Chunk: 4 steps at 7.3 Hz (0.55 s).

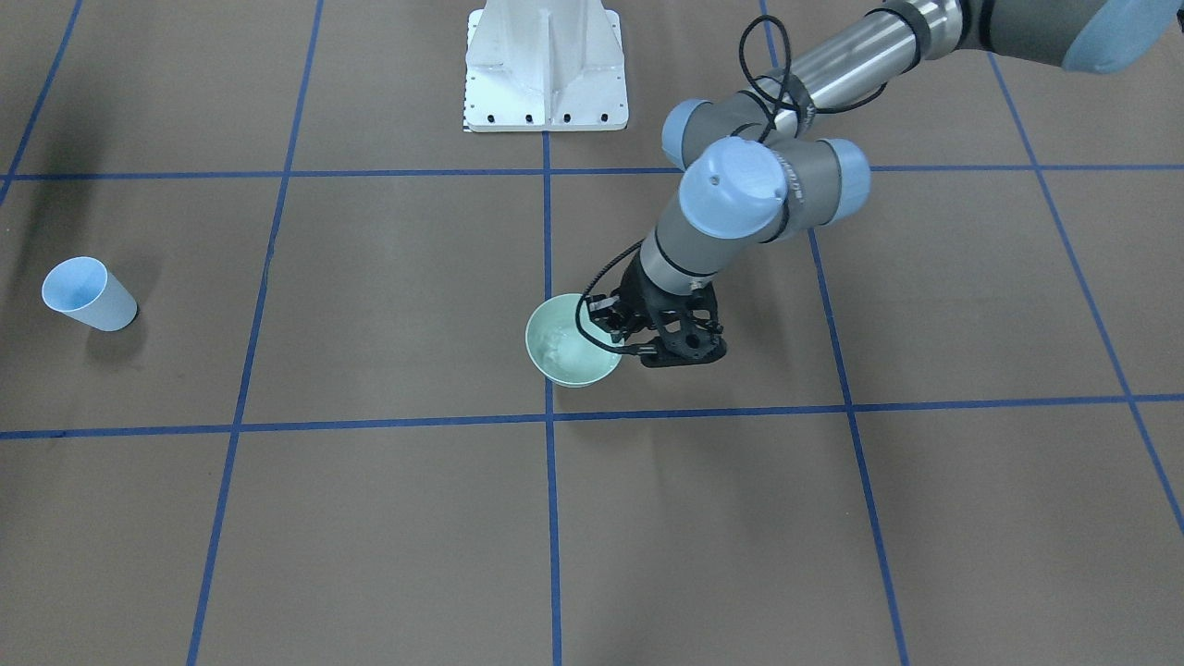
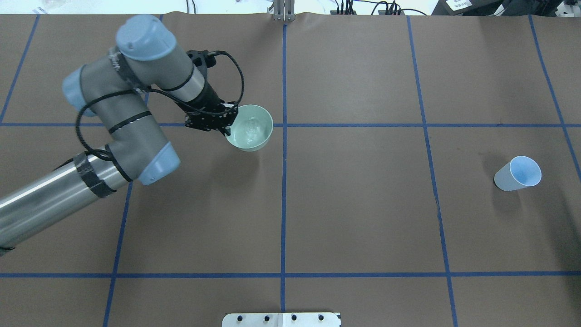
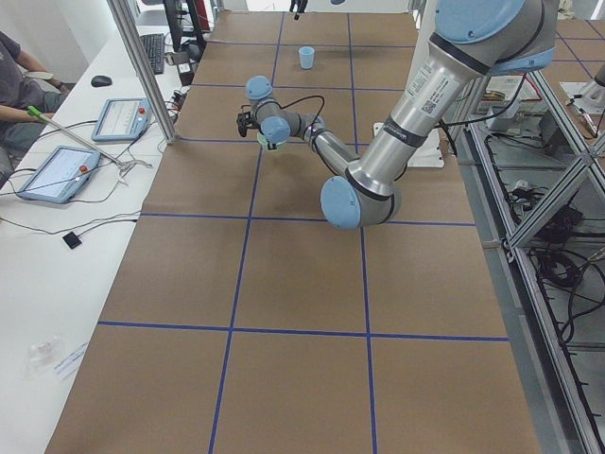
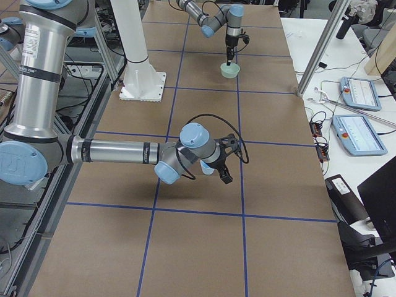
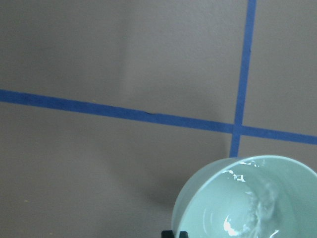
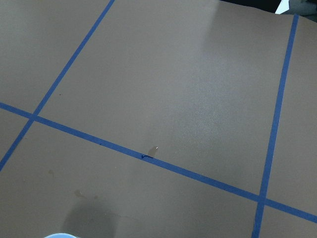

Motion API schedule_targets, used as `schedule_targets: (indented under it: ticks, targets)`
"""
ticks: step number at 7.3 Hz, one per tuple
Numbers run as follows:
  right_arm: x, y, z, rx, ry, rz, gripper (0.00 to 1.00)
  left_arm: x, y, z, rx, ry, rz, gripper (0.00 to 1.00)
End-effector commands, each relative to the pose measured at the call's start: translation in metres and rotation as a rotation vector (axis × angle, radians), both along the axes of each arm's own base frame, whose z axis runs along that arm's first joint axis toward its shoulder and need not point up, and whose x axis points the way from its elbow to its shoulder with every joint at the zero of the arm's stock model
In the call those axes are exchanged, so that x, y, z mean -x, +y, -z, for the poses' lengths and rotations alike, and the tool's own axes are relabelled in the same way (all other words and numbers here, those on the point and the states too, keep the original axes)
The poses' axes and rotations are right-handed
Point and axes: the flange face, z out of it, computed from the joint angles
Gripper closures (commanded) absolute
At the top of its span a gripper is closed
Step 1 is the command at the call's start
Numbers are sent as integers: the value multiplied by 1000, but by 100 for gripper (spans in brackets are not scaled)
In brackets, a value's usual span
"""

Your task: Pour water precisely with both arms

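Pouring not begun: the left gripper [image 2: 228, 131] has jaws clenched on the mint bowl [image 2: 259, 137] of water [image 2: 248, 128], well apart from the blue cup [image 2: 517, 175]; the right gripper [image 4: 226, 175] is open and grips nothing.

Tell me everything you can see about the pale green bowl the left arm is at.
The pale mint-green round bowl looks glossy, like glazed ceramic or plastic, plain-walled. It is upright over a blue tape line, just on the robot's left of the centre line. Inside is a little clear water, seen as whitish glints. The left gripper has its jaws closed on the rim. It hangs above the brown table cover.
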Motion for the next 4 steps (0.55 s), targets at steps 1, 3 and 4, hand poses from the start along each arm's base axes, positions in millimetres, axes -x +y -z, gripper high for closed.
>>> schedule_targets:
  ticks: [1, 3, 4]
  targets:
    - [1, -2, -2, 9, 2, -2, 0, 126, 23, -132, -122, -61, -73, 100]
    - [4, -14, 1, 22, 4, -2, 0, 225, 40, -232, -181, -87, -133, 100]
    - [4, -18, 2, 30, 6, -2, 0, 261, 53, -270, -193, -100, -152, 100]
